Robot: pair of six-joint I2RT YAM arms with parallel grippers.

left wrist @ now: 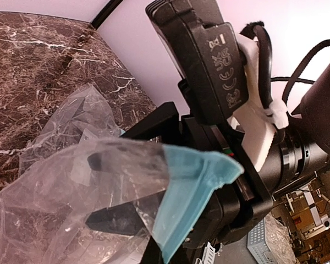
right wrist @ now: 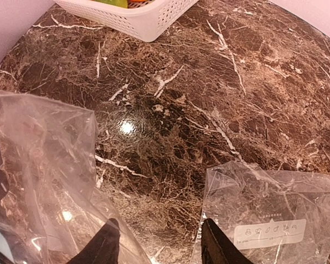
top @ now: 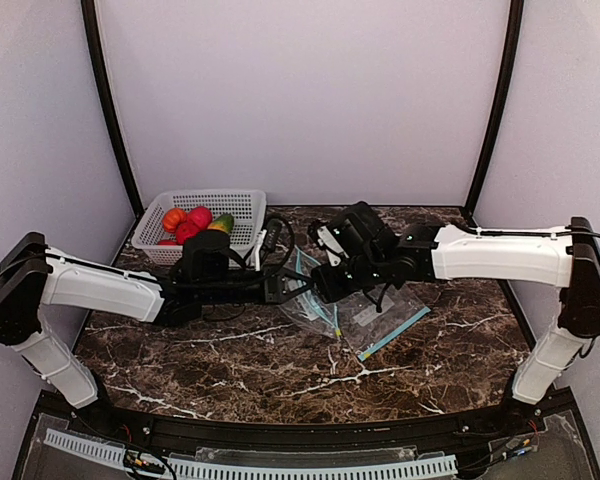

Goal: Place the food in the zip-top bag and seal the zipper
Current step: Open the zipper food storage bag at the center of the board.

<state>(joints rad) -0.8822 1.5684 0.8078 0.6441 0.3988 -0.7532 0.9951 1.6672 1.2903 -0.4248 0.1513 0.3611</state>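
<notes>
Clear zip-top bag (left wrist: 99, 181) pinched in left hand (top: 283, 287); right hand (right wrist: 157, 231) part-open, empty; camera (left wrist: 209, 60) marked CE

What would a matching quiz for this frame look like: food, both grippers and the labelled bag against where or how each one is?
Column 1
1. food
2. left gripper
3. right gripper
4. labelled bag

Column 2
A. lying flat on the table
B. open, nothing between the fingers
C. in the white basket
D. shut on the blue edge of the zip-top bag

Pairs: 1-C, 2-D, 3-B, 4-A
</notes>
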